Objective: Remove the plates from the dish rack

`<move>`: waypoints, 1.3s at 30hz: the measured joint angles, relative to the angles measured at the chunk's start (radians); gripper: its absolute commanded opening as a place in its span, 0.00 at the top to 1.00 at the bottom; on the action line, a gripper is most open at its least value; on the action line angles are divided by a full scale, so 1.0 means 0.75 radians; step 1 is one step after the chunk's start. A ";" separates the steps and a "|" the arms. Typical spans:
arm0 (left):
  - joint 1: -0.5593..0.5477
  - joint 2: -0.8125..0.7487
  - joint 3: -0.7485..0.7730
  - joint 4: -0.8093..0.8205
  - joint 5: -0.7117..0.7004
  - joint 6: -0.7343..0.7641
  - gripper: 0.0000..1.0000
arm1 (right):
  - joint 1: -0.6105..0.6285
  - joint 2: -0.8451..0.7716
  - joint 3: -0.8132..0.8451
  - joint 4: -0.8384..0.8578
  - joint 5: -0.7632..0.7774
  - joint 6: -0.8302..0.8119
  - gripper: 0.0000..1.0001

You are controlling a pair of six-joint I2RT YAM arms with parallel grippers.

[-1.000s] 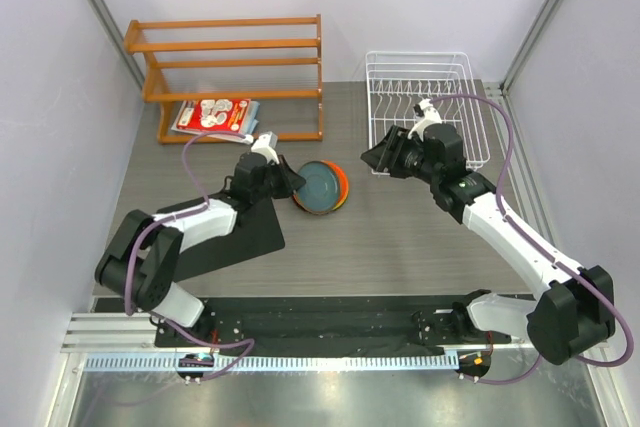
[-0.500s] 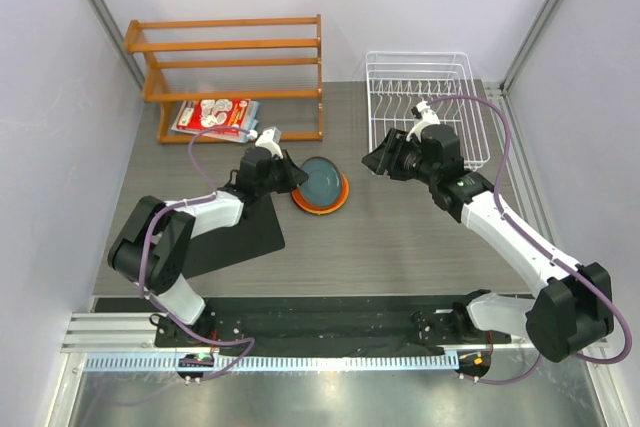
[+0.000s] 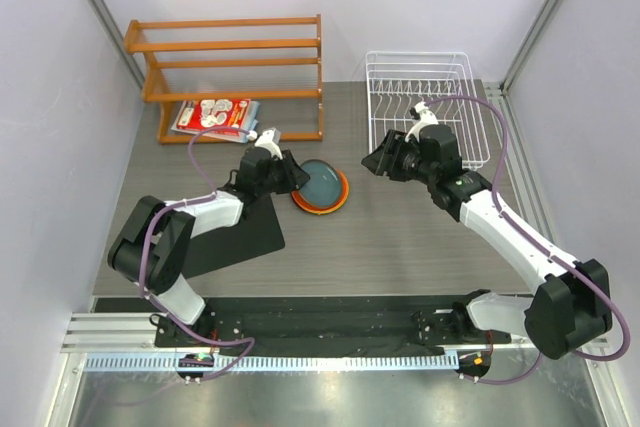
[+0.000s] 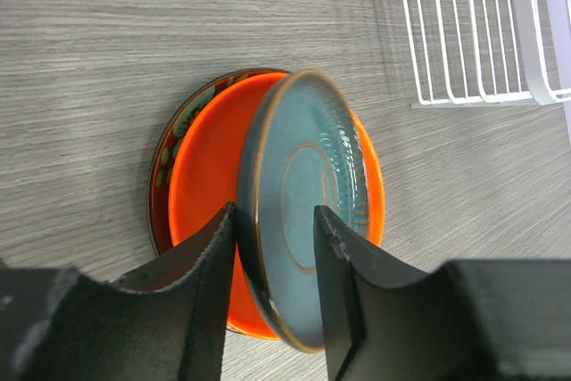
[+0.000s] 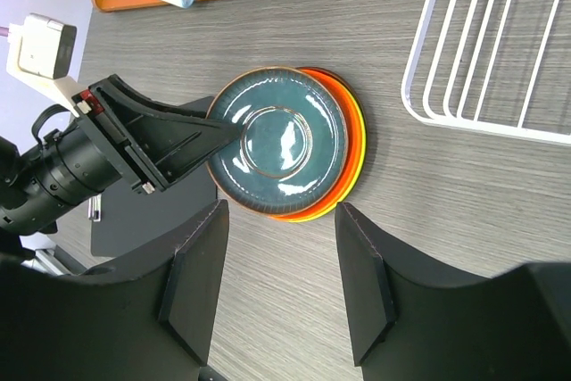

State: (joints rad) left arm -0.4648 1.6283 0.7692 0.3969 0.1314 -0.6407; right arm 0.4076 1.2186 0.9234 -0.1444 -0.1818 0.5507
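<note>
The dark teal plate (image 3: pixel 322 181) lies on top of a stack at the table's middle. It also shows in the left wrist view (image 4: pixel 303 211) and the right wrist view (image 5: pixel 281 140). Under it are the bright orange plate (image 4: pixel 205 194), the patterned dark red plate (image 4: pixel 169 153) and a thin yellow-orange rim (image 5: pixel 360 162). My left gripper (image 3: pixel 296 175) (image 4: pixel 275 220) is opening on the teal plate's left rim. My right gripper (image 3: pixel 372 159) (image 5: pixel 282 220) is open and empty, above the table just right of the stack. The white wire dish rack (image 3: pixel 420 55) holds no plates.
An orange wooden slatted shelf (image 3: pixel 235 67) stands at the back left, with a red-and-white booklet (image 3: pixel 215 115) under it. A black mat (image 3: pixel 230 232) lies under my left arm. The rack's front left corner (image 5: pixel 482 51) is close behind my right gripper.
My left gripper has lowered the teal plate onto the stack and shifted slightly right. My right arm has barely moved.
</note>
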 measured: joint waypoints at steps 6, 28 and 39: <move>0.001 -0.001 0.000 -0.020 -0.003 0.018 0.48 | 0.000 0.005 0.000 -0.011 0.001 -0.001 0.43; 0.001 -0.250 -0.002 -0.245 -0.126 0.136 0.01 | 0.000 -0.067 -0.001 -0.085 0.144 -0.105 0.15; 0.001 -0.793 -0.002 -0.480 -0.335 0.241 0.00 | 0.000 -0.256 -0.237 -0.073 0.564 -0.285 0.00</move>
State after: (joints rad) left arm -0.4644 1.0332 0.7681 0.0368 -0.1196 -0.4599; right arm 0.4076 1.0267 0.7460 -0.1993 0.2409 0.3367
